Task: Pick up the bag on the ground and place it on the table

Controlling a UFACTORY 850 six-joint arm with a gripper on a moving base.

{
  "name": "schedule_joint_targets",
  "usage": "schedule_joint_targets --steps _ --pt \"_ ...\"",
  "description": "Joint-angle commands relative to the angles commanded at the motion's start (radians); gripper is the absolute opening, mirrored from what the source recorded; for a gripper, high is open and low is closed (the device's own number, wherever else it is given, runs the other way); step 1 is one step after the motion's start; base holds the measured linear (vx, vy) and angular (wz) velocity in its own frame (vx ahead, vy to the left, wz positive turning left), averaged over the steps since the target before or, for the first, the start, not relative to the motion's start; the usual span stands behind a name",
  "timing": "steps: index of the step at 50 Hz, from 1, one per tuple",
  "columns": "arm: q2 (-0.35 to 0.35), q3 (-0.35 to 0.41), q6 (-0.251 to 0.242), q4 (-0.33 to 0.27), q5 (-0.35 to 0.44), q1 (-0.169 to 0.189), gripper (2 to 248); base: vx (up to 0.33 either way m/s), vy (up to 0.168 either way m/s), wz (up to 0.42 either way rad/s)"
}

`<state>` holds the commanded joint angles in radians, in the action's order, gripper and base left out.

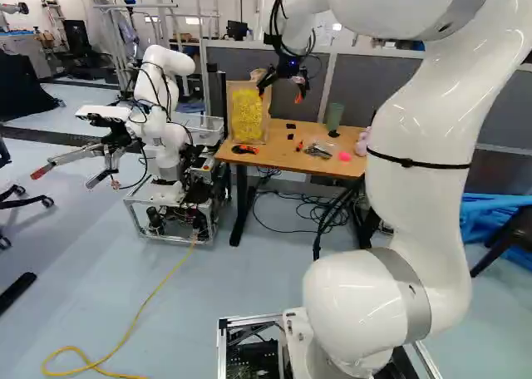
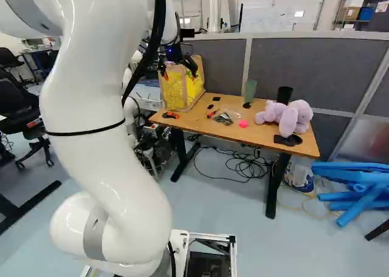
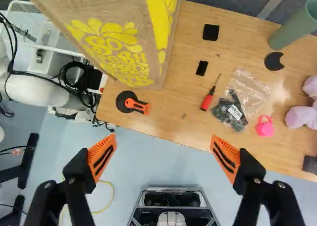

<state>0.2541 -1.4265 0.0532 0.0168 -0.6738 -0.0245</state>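
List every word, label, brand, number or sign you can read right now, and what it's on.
None reads clearly enough to quote.
Bag: yellow letter-like shapes, too stylised to make out.
White label at the clear packet: too small.
Pale sheets beyond the partition: too faint.

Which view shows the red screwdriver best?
Wrist view: the screwdriver lies unobstructed on the table, red handle and thin shaft both distinct. Left base view: just a small red spot. Right base view: a short red streak, shaft hard to make out.
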Motion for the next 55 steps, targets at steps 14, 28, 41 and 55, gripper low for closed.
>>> schedule_joint_targets --steps 14,28,41,55 --pt "-0.058 0.146 -0.006 -0.002 0.169 0.003 247 0.000 0.000 0.000" --pt "-0.124 0.311 -0.012 -0.004 0.359 0.006 247 0.000 0.000 0.000" --pt "-0.187 0.470 -0.019 -0.006 0.543 0.009 247 0.000 0.000 0.000" --pt "-0.253 0.636 -0.025 -0.008 0.734 0.012 247 0.000 0.000 0.000"
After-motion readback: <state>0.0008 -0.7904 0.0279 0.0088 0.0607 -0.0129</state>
